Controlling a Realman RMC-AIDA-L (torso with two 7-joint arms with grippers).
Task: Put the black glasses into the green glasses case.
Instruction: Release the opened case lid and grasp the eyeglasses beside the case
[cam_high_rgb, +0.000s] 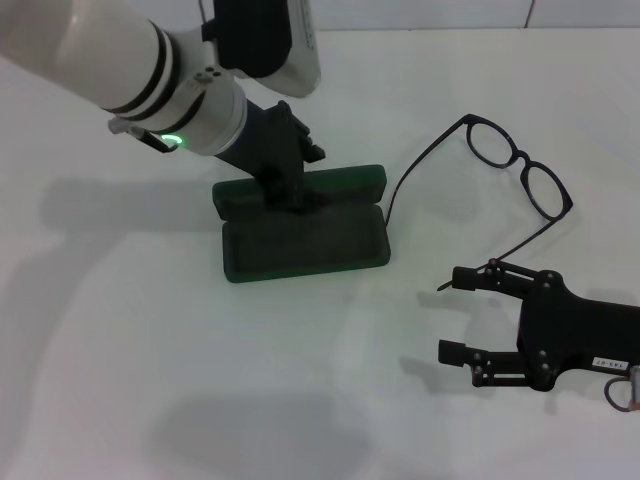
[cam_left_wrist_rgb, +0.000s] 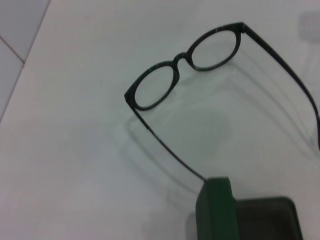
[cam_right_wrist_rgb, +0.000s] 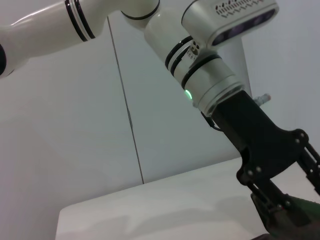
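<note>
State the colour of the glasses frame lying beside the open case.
Black. The glasses show best in the left wrist view, beside the green case.

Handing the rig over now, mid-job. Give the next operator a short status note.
Left gripper: above the green glasses case, moving; fingers opening.
Right gripper: open, empty, low over the table, just short of the black glasses.
Case: open, lid laid back, nothing in the tray.
Glasses: unfolded on the table to the case's right, one temple tip near its end.
Done: case opened.
Left: grasp the glasses, place them inside.
</note>
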